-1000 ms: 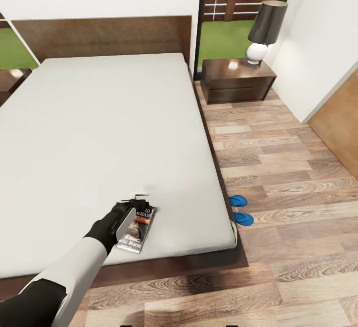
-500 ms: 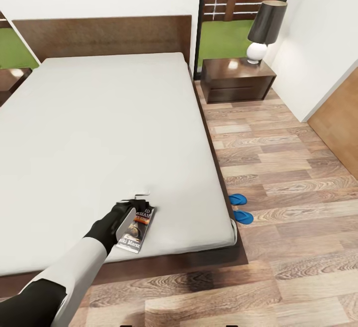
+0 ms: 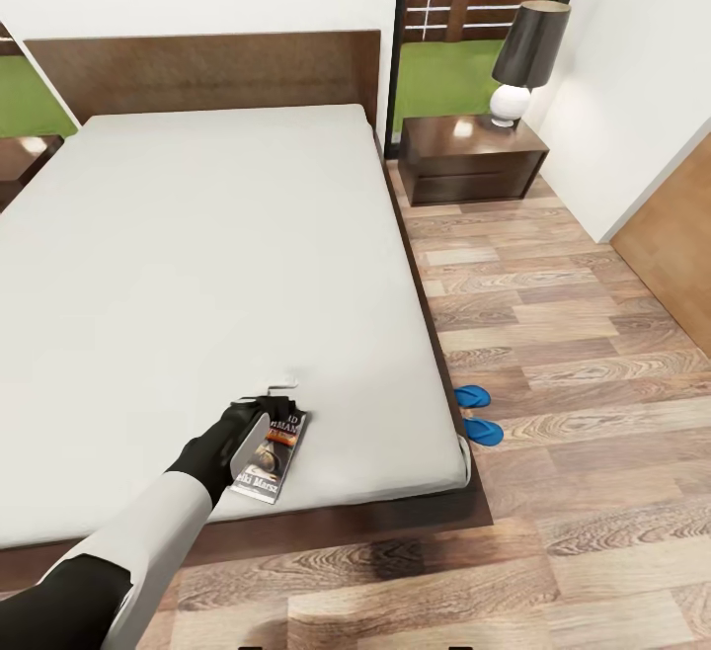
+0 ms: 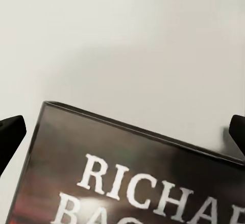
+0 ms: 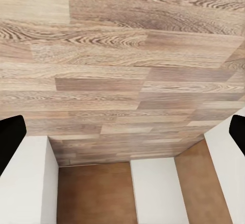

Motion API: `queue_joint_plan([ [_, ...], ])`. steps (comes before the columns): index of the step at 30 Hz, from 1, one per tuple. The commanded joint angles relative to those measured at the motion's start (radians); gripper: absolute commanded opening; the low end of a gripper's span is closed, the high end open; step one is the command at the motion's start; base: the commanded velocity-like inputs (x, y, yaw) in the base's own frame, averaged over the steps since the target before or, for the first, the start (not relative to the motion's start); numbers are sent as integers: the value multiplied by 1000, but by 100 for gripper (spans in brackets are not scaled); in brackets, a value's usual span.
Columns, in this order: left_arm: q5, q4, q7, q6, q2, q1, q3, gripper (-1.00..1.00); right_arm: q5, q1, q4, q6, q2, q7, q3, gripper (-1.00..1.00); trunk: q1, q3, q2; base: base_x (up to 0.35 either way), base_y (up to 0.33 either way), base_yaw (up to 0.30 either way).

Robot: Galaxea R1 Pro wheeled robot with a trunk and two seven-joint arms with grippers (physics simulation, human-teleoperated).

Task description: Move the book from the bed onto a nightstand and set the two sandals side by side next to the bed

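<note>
One book lies near the foot corner of the bed. The left end effector hovers over it, fingers spread wide apart. Two blue sandals sit side by side on the floor beside the bed. One nightstand carries one lamp. The right end effector's fingers are spread over bare floor.

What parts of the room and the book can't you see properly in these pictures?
- Book: head view, the left claw and arm cover its left side; left wrist view, the title runs off the edge.
- Sandals: head view, the bed corner hides their heel ends.
- Second nightstand: head view, cut off by the picture's left edge.
- Lamp details: too small.
</note>
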Motion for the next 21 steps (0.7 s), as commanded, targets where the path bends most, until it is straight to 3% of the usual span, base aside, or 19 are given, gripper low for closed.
queue_joint_plan([
  [1, 10, -1, 9, 1, 1, 0, -6, 100, 5, -1, 2, -3, 0, 0, 6, 100, 0, 0, 0, -6, 0, 0],
  [21, 9, -1, 9, -9, 1, 0, -6, 100, 6, -1, 4, -4, -3, 0, 6, 100, 0, 0, 0, -48, 0, 0],
])
